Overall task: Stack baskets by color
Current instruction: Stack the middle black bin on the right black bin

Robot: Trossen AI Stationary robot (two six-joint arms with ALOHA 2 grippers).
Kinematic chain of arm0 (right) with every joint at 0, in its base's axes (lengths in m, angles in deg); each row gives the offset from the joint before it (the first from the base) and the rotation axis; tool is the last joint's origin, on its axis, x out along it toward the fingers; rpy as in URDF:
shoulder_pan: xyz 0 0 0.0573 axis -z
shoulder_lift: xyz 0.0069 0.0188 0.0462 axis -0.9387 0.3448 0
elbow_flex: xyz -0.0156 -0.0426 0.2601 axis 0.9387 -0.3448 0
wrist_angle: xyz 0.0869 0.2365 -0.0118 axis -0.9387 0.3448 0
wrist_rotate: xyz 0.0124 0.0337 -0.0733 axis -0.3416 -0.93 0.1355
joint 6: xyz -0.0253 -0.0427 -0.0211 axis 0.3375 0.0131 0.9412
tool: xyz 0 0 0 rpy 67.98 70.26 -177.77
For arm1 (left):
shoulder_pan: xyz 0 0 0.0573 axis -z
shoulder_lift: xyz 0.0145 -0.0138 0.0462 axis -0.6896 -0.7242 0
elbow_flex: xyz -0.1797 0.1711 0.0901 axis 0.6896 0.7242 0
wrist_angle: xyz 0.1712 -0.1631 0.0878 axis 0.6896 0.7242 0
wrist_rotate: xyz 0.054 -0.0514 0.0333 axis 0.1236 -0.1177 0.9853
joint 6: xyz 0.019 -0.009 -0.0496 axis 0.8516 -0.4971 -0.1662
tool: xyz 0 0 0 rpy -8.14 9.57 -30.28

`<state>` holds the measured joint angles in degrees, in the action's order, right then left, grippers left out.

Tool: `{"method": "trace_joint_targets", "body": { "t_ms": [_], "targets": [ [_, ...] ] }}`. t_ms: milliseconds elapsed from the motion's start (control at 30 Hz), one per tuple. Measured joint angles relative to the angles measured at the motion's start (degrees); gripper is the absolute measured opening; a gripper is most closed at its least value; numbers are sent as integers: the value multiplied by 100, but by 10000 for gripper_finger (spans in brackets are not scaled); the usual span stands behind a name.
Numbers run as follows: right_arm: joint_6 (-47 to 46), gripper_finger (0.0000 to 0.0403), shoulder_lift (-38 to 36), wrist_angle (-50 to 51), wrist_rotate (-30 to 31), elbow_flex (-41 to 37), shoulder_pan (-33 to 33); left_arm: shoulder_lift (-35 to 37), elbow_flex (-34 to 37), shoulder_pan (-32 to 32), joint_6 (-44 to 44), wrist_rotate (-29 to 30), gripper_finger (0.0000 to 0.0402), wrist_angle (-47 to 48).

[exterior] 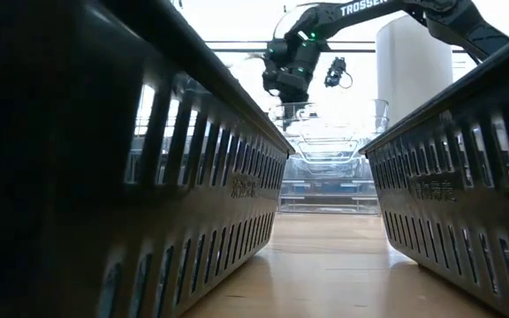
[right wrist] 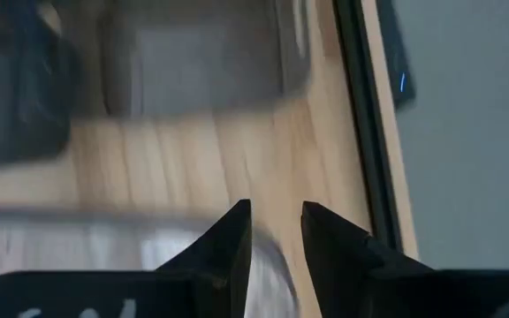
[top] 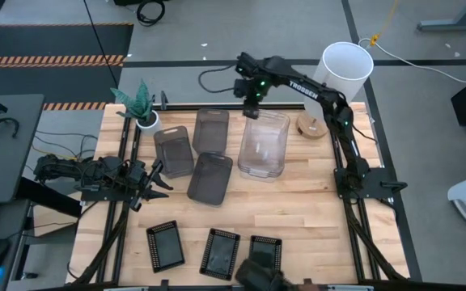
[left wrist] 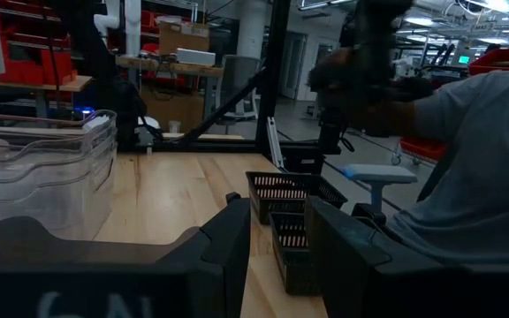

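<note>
A stack of clear baskets point(top: 264, 145) stands on the table at the far middle; it also shows in the low view point(exterior: 325, 159). Three smoky grey baskets point(top: 210, 178) lie singly to its left. Three black mesh baskets point(top: 220, 252) sit in a row near the front edge. My right gripper point(right wrist: 277, 228) hangs open above the far end of the clear stack, pointing steeply down, with bare table showing between its fingers. The clear rim point(right wrist: 148, 234) lies beside its fingers. My left gripper point(left wrist: 277, 238) waits open and level at the table's left edge point(top: 148, 182).
A tall white cylinder point(top: 347, 66) and a wooden disc point(top: 312, 125) stand at the far right. A small potted plant point(top: 141, 103) is at the far left. A person in a grey shirt point(left wrist: 467, 177) stands near the front edge. Bare wood lies between the grey and black baskets.
</note>
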<state>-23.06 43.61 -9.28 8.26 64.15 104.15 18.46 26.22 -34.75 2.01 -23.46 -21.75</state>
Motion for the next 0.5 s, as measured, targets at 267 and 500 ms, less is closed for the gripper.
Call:
{"method": "trace_joint_targets", "body": {
  "t_ms": [267,500],
  "targets": [
    [58,107,0,-936,90,0,-677,0,0,-1,0,0,117,0],
    [-128,107,0,-769,-120,0,-1210,0,0,0,0,0,117,0]
  ]
}}
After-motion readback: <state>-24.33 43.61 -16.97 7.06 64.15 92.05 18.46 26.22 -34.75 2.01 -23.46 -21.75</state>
